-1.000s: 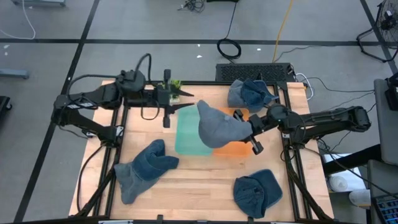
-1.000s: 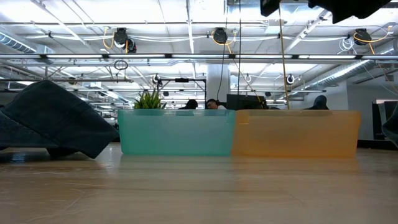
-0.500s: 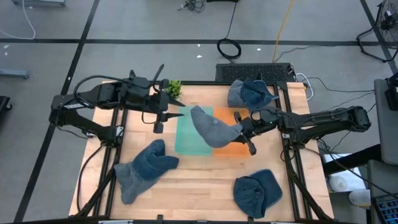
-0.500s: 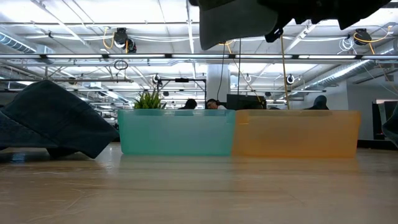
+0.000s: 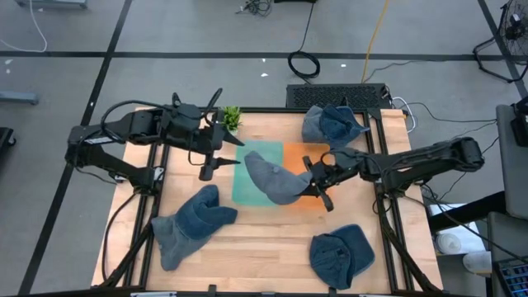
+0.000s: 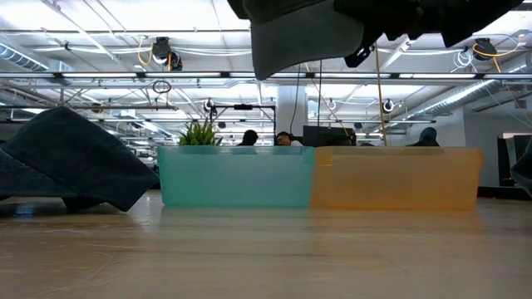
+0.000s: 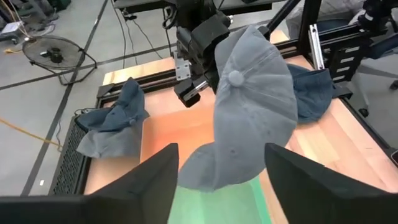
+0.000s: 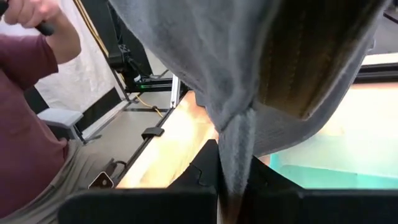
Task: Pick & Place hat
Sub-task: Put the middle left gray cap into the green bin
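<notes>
Strip lights (image 6: pixel 125 37) overhead flood the room evenly, so the bench (image 5: pixel 256 239) under the arms looks bright with only soft, short shadows. From bench height the ceiling glares white and the grey hat (image 6: pixel 303 33) hanging from the right end effector (image 5: pixel 313 175) reads as a dark mass against it. Right at that end effector the cloth is blurred, too near for focus. The teal bin (image 7: pixel 186 134) below the hat glows washed-out.
</notes>
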